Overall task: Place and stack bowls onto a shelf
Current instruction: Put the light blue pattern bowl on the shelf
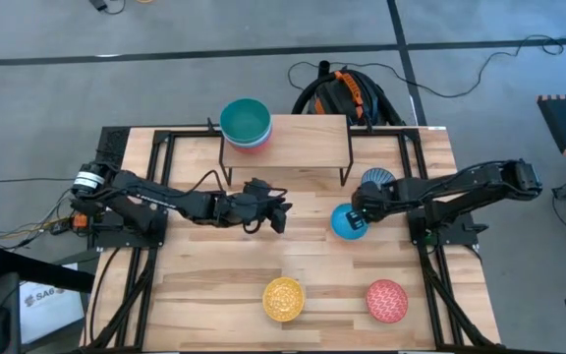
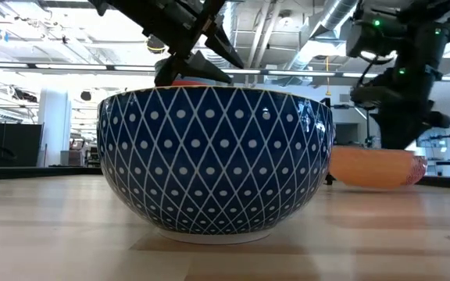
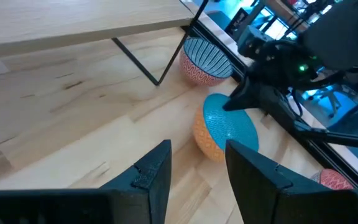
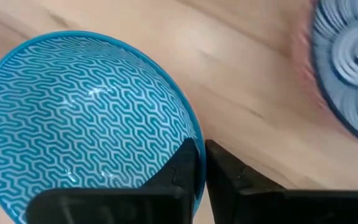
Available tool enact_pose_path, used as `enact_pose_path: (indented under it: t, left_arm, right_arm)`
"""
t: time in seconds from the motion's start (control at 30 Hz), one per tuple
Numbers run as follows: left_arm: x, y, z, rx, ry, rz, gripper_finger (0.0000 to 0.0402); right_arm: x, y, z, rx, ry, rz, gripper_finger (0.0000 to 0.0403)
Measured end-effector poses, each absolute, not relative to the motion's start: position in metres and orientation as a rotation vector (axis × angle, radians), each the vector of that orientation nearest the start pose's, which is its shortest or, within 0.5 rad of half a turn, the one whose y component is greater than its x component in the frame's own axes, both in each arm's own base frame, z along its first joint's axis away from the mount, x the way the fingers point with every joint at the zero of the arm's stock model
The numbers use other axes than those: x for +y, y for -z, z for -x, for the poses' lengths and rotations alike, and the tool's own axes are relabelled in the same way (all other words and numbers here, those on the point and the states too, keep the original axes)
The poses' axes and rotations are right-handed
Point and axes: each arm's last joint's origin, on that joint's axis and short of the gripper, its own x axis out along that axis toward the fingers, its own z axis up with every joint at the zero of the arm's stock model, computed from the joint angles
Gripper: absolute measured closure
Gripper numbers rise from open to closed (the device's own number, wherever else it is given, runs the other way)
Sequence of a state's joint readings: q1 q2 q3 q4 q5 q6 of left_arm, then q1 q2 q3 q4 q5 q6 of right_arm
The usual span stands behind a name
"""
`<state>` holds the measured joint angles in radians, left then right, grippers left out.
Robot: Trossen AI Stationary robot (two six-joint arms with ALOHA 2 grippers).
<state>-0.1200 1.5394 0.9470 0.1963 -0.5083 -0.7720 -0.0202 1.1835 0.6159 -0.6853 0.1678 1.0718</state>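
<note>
Right wrist view: we see the right claw (image 4: 201, 163) pinching the rim of the light blue bowl (image 4: 79, 118), which sits on the worktop (image 1: 214, 265); the blue-striped bowl lies beyond it. The left claw (image 3: 194, 168) waits spread, farther off.

Teal-green bowl (image 1: 245, 119) sits stacked on the plank-topped black-legged shelf (image 1: 308, 140); the tilted blue zigzag-lined, orange-sided bowl (image 1: 345, 222) sits mid-surface, beside a blue-striped pink bowl (image 1: 376, 180); patterned yellow bowl (image 1: 284, 298) and pink-red bowl (image 1: 386, 300) up front.
</note>
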Motion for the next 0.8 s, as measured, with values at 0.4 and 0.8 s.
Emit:
enact_pose_path:
  t: [0.4, 0.8]
  left_arm:
    - [-0.023, -0.223, -0.344, 0.243, -0.534, 0.624, 0.0266]
    - [-0.026, -0.194, -0.377, 0.266, -0.554, 0.63, 0.0266]
  right_arm:
    - [-0.009, -0.181, -0.219, 0.786, 0.673, -0.831, 0.036]
    - [0.005, -0.198, -0.25, 0.76, 0.669, -0.574, 0.0361]
